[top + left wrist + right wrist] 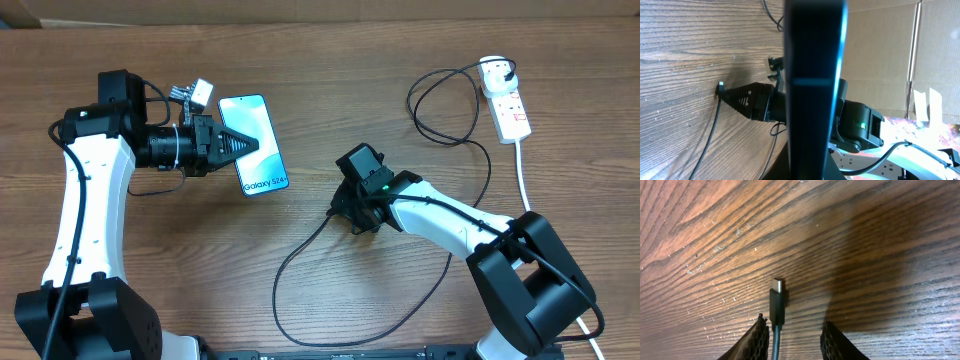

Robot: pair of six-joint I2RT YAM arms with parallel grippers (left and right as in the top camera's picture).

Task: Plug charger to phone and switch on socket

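The phone (250, 115) — slim, with a light blue screen — is pinched by the left gripper (252, 146) at the far left. The small black tip of the charger (777, 304) is laid on the table (330, 60) between the spread fingers (756, 337) of the right gripper (792, 332), untouched.

Wooden table (330, 60) with black charger (777, 304), white socket (511, 112)

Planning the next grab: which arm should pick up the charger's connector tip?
Right. The right gripper stands open astride the connector tip on the table, while the left gripper is shut on the phone.
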